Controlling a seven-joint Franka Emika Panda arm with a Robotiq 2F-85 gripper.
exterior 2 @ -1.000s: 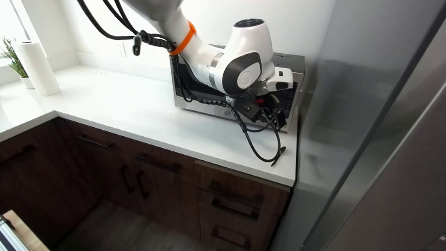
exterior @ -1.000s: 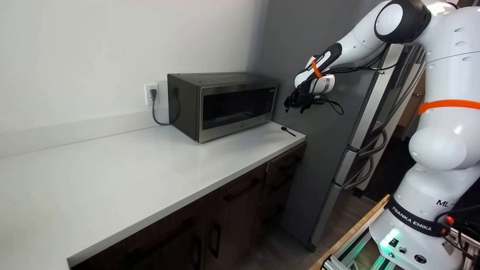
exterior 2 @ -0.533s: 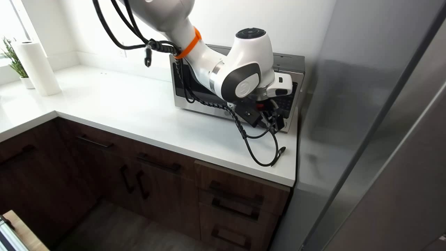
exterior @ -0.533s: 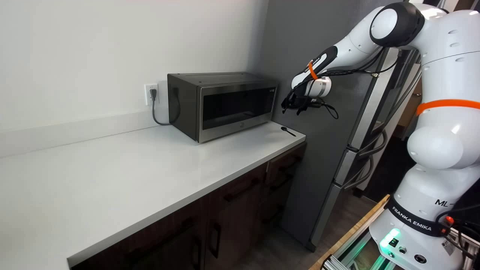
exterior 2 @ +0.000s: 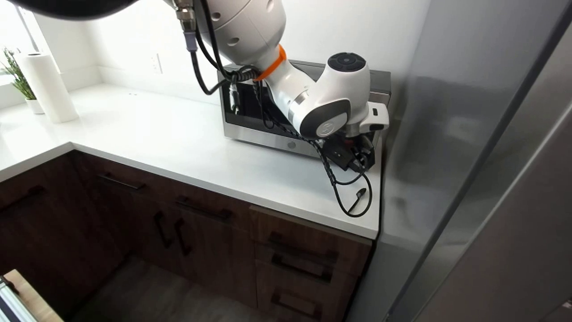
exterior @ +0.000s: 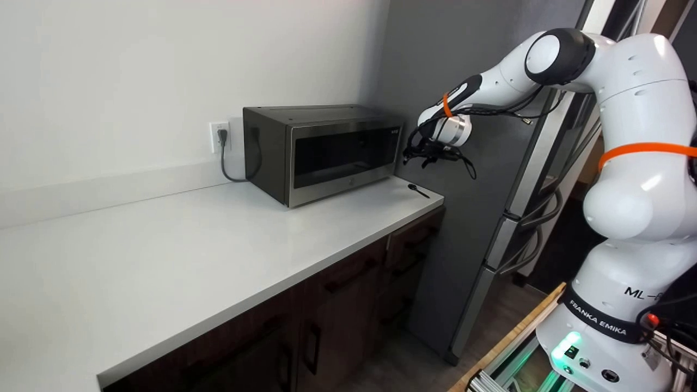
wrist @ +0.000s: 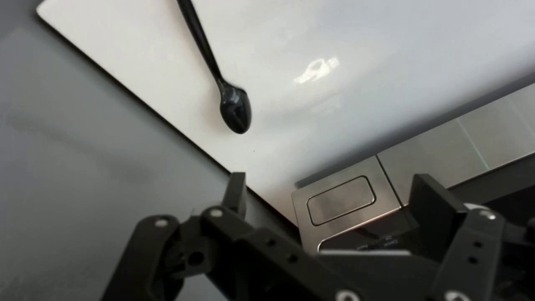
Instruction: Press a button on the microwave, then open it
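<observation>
A dark-grey metallic microwave stands on the counter with its door shut, seen in both exterior views (exterior: 343, 155) (exterior 2: 263, 138). In the wrist view, the lower corner of its control end shows a rounded rectangular button (wrist: 342, 200), with a dark control strip partly hidden by the gripper. My gripper (wrist: 334, 189) is open with nothing between its fingers, and the button appears in the gap between them, some distance beyond. In an exterior view the gripper (exterior: 416, 161) hangs in front of the microwave's control end, above the counter, apart from it.
A black spoon (wrist: 236, 106) lies on the white counter (exterior: 190, 261) near its end. A grey refrigerator (exterior: 463, 218) rises close beside the microwave. A loop of cable (exterior 2: 344, 208) hangs below the wrist. A paper towel roll (exterior 2: 47, 89) stands far along the counter.
The arm has come lower. My gripper has shifted left and slightly down in an exterior view, and right and down in an exterior view from elsewhere. Microwave and spoon have stayed put.
</observation>
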